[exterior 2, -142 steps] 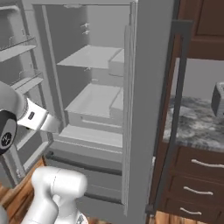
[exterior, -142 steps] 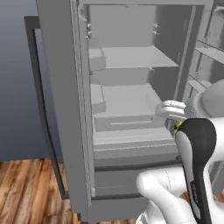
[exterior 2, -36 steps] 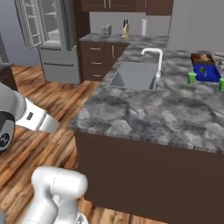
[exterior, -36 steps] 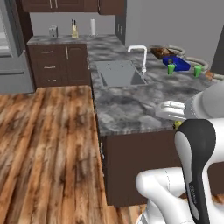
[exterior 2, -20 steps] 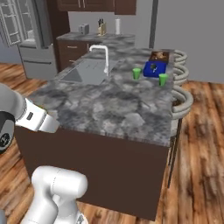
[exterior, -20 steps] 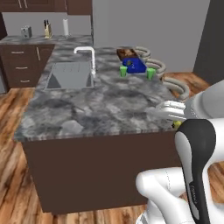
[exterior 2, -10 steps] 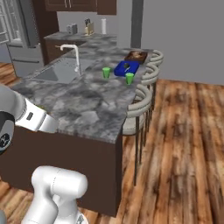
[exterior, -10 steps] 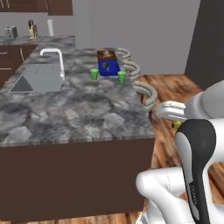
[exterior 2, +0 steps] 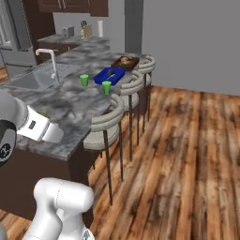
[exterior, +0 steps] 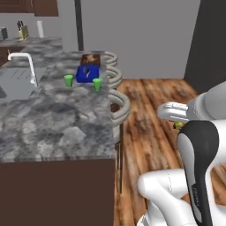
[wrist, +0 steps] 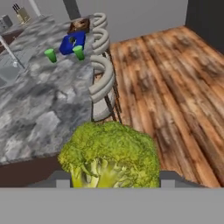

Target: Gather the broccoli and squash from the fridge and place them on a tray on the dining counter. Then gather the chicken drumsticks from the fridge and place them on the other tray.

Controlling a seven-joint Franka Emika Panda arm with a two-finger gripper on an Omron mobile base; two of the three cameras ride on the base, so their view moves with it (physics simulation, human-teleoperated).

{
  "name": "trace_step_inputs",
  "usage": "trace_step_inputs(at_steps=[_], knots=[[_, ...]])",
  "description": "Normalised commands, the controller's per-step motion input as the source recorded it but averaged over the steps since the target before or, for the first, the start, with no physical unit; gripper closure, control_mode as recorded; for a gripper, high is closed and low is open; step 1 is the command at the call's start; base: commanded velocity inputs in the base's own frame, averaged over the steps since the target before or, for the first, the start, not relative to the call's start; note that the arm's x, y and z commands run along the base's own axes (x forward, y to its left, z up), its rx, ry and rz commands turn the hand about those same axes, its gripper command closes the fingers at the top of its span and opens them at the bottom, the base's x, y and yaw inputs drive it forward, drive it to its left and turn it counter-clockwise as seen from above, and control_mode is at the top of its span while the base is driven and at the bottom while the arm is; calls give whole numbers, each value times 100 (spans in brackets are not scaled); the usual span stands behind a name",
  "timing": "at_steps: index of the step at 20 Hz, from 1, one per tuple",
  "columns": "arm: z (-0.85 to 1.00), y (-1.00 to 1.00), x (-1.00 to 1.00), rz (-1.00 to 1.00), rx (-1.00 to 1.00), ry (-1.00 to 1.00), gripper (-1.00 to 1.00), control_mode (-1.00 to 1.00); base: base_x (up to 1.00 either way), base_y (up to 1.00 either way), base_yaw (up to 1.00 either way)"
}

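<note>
My gripper is shut on the broccoli, a lumpy green-yellow head that hides the fingertips in the hand view. In the left base view the gripper hangs over the wooden floor, right of the dining counter, with a bit of green showing under the hand. The blue tray lies near the counter's far end, a small dark item in it. Just beyond it is the dark brown wooden tray. The fridge stands far back on the left.
Two green cups stand in front of the blue tray. A sink with curved faucet is set in the counter. Three round-backed stools line the counter's side. Open wooden floor stretches to the right.
The base has driven from the open fridge around to the dining counter's stool side, so the whole scene shifted. The broccoli has stayed in the gripper.
</note>
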Motion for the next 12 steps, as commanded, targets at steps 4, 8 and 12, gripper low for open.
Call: trace_step_inputs(at_steps=[4,8,12], knots=[[0,0,0,0,0,0,100,100,71,-82,17],[0,0,0,0,0,0,100,100,79,-72,20],[0,0,0,0,0,0,100,100,79,-67,22]])
